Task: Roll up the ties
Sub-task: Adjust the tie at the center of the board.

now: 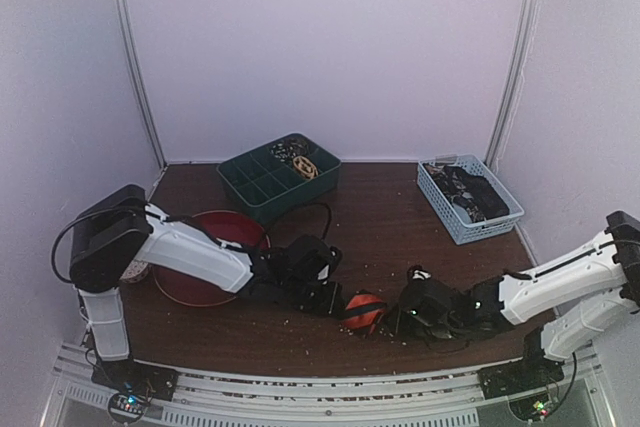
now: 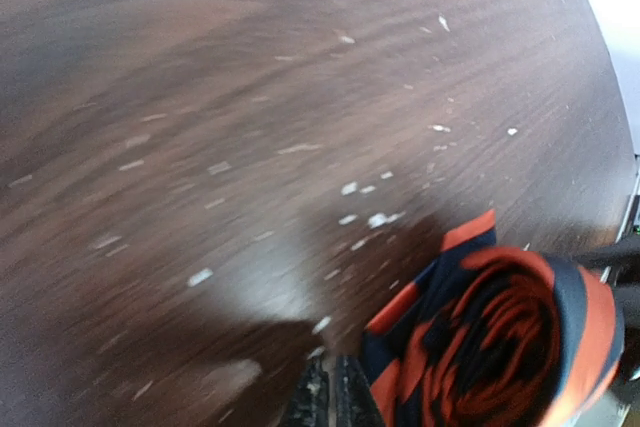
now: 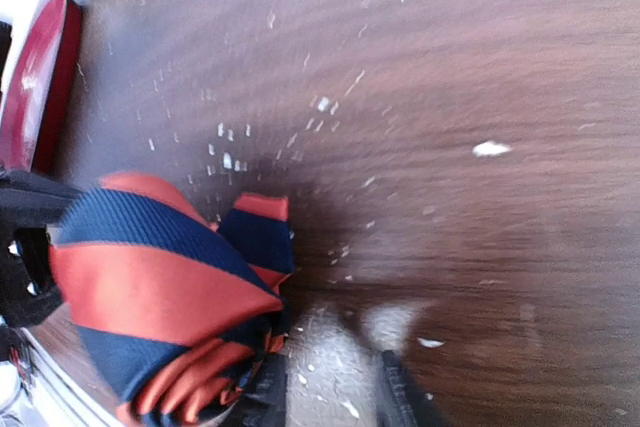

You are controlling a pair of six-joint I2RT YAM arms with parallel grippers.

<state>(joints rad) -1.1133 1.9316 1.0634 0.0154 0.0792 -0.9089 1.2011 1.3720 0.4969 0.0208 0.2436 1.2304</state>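
The striped orange-red and dark tie [image 1: 363, 312] sits as a tight coil on the brown table [image 1: 390, 227], near its front edge and between the two grippers; the left wrist view looks into its spiral end, and a loose flap of the band sticks out from the roll. The left gripper [image 2: 330, 402] is just beside the coil on its left; its fingers are pressed almost together with only a slit between them and nothing caught there (the coil lies off to one side of the tips, not within them). The right gripper [image 3: 335, 387] comes in low from the other side; its jaws stand a little apart with bare tabletop showing between them; the coil lies outside the nearer finger, and I cannot tell whether it touches it. Pale crumbs [image 2: 375, 219] are scattered over the wood around the roll. Behind the left arm lies a red plate [image 1: 205, 252]; further back a green divided tray [image 1: 255, 182] holds a few coiled ties [image 1: 297, 157] in its rear right compartments; a pale blue basket [image 1: 470, 232] at the back right holds dark ties [image 1: 470, 192].
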